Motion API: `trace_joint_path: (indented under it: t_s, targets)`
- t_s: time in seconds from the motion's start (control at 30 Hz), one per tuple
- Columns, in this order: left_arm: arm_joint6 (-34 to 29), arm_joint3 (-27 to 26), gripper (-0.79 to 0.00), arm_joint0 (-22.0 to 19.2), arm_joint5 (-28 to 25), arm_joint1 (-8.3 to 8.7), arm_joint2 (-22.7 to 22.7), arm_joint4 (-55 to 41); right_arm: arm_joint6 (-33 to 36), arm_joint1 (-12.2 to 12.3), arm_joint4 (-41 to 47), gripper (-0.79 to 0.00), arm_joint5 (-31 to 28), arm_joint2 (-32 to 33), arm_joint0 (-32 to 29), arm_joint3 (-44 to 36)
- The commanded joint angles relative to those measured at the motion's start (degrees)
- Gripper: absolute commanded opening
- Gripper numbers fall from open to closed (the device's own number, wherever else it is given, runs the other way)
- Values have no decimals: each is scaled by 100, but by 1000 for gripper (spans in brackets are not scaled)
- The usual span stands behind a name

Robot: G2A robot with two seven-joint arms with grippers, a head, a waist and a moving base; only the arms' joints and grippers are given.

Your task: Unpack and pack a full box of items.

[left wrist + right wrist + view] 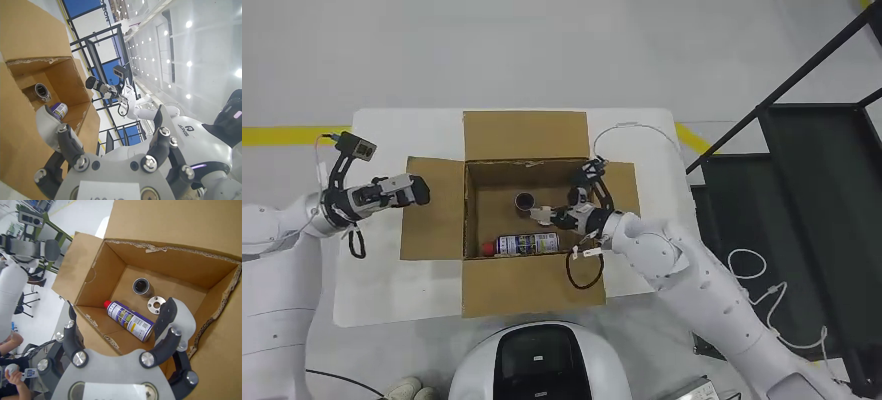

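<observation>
An open cardboard box (527, 133) stands in the middle of the table with all flaps spread. On its floor lie a blue spray can (527, 243) with a red cap, a metal cylinder (525, 203) and a round metal flange (156, 304). My right gripper (547, 213) hangs open above the box interior, over the can (130, 321) and near the cylinder (141, 288), holding nothing. My left gripper (422, 190) is open and empty outside the box, over its left flap. From there it looks in at the cylinder (41, 91) and the can (59, 110).
The box (170, 262) sits on a white table (382, 280). A thin white cable (627, 130) loops near the table's far right corner. A dark metal stair frame (802, 180) stands beyond the table's right side.
</observation>
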Motion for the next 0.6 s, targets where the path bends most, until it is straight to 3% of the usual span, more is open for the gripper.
trace_joint_path:
  t_s: [0.0,0.57]
  targets:
    - [-43,15,0,-33,45,55,34,96,46,-21,-62,0,22,-96,106,117]
    - [-10,19,0,-67,11,112,89,-74,46,-21,-62,0,22,-96,106,117]
